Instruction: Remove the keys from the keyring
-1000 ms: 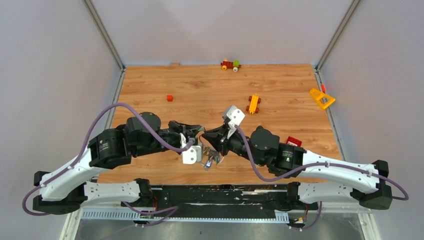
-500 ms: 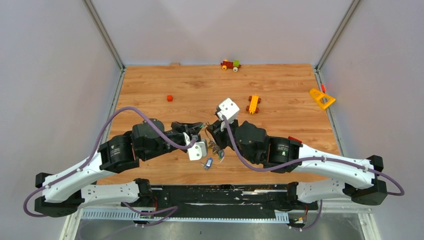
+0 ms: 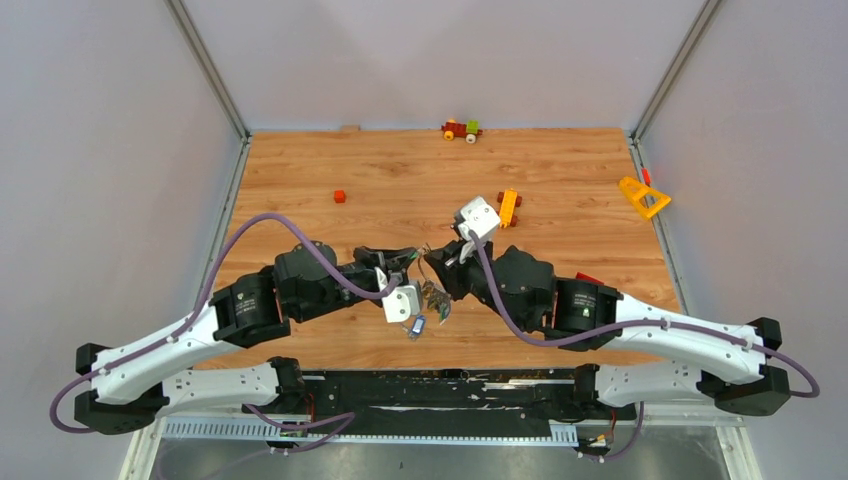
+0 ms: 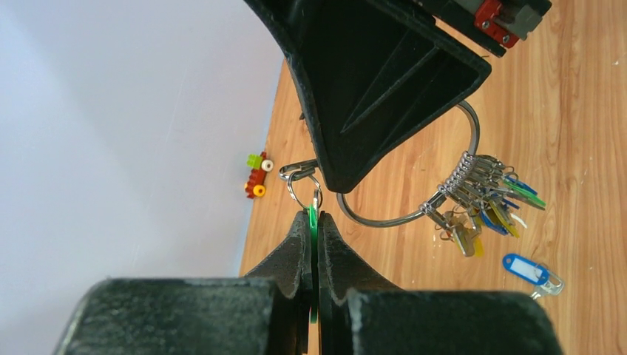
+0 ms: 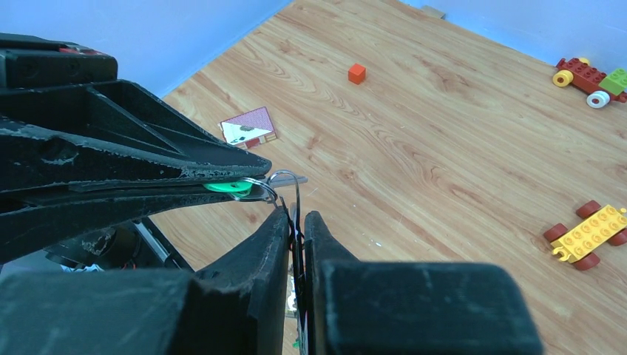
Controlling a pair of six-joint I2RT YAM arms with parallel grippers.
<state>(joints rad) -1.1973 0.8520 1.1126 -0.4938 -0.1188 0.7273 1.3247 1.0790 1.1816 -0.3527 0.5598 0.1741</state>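
**Both grippers clamped at the keyring**

A blue-tagged key (image 3: 418,326) lies loose on the table (image 3: 560,170), near its near edge. Just beyond it the keys (image 4: 488,196) hang bunched on the keyring (image 4: 384,219), and the right gripper (image 5: 296,218) is clamped on the ring's wire. The left gripper (image 4: 313,218), jaws together, pinches a green-tagged key (image 5: 229,188) beside it. Farther off sit a yellow toy car (image 3: 508,207) to the right and a red cube (image 3: 339,196) to the left.
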